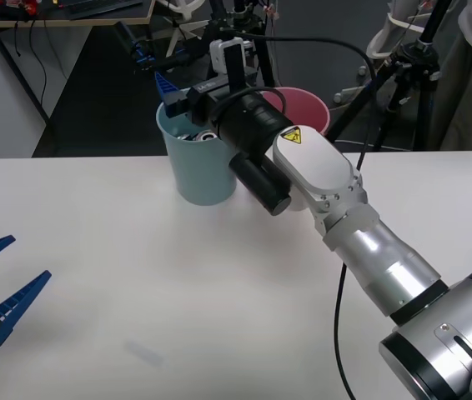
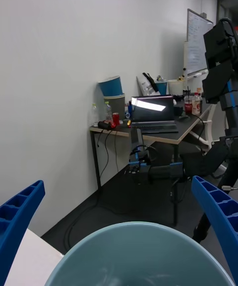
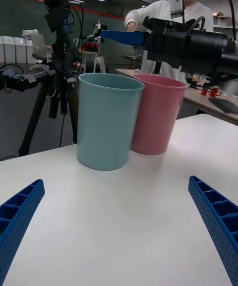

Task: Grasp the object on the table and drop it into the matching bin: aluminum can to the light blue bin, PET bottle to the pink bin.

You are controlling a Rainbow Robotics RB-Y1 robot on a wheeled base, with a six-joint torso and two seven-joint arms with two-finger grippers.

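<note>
At the lower left of the front view the left tool (image 1: 2, 287) idles wide open and empty over the tabletop (image 1: 219, 317). Upper centre, the right tool (image 1: 173, 96) hovers spread open over the light blue bin (image 1: 198, 171), where the aluminum can (image 1: 198, 133) seems to lie inside. Risk: a careless withdrawal could clip the rim and tip it against the pink bin (image 1: 303, 107).
</note>
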